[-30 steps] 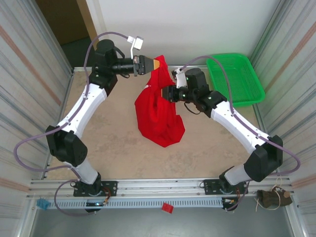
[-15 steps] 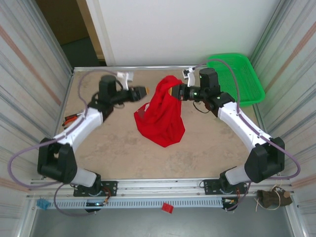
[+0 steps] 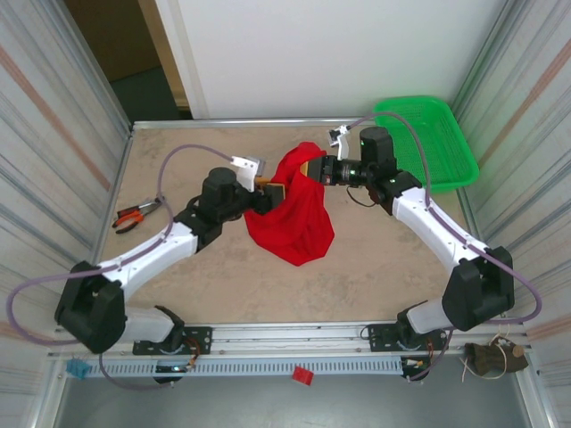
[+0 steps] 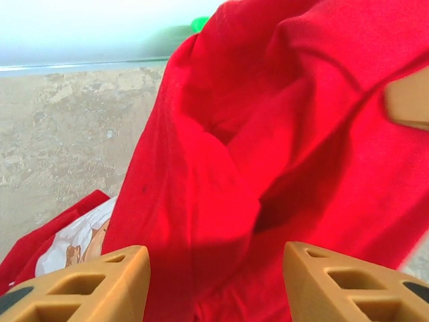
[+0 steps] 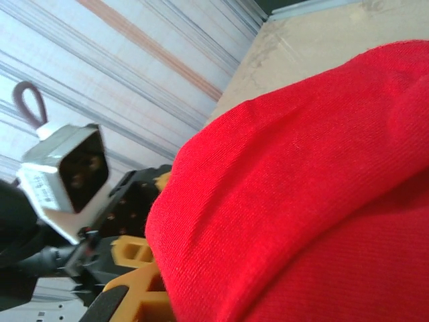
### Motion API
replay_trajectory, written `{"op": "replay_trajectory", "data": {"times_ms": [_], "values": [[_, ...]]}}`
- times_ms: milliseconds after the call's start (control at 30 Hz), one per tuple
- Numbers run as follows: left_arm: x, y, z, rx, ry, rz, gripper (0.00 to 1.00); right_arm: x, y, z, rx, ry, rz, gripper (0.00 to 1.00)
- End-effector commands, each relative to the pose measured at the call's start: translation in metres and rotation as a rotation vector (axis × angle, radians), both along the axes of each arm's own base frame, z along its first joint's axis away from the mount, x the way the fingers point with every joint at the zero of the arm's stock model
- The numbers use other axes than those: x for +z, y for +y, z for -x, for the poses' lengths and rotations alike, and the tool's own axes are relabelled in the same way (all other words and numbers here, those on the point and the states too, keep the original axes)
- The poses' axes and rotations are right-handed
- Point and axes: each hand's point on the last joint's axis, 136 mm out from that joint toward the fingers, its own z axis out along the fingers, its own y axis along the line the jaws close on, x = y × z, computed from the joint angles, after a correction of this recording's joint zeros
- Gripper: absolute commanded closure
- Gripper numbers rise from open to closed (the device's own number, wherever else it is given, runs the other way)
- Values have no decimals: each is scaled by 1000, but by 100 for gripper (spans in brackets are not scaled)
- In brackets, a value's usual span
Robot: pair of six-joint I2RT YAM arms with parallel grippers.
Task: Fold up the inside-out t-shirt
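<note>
A bright red inside-out t-shirt point(image 3: 294, 218) rises in a peak over the middle of the tabletop point(image 3: 214, 285), nearer the far edge, with its lower folds heaped on the surface. The right gripper point(image 3: 313, 167) is clamped on the peak. The left gripper point(image 3: 273, 188) sits against the shirt's left side, jaws spread and grasping nothing (red cloth lies just beyond its fingers point(image 4: 80, 282)). A green mesh basket point(image 3: 419, 143) occupies the far right corner; pliers point(image 3: 134, 215) lie near the left edge

Green basket point(image 3: 428, 143) — pliers point(image 3: 136, 215) (left).
</note>
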Motion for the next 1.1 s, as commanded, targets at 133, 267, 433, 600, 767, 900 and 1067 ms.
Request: {"op": "replay_trajectory", "data": {"times_ms": [133,267,433,600,767,900,1067], "values": [[20,-13,-34,-27,-79,11,78,23,-7,14,26,-50,-64,100],[47,1,-35,-116,-58,96,100,2,-31,2,-40,-11,-76,100],[97,16,-17,-328,28,350,100,-56,-62,-30,-194,111,-28,42],[116,8,1,-447,93,419,100,-54,-67,-17,-283,91,66,33],[114,6,-1,-418,170,426,100,-11,-34,24,-302,-119,230,23],[122,1,2,-445,179,442,100,-7,-12,18,-287,-184,292,22],[122,-7,6,-467,196,423,100,-2,20,2,-194,-200,279,22]]}}
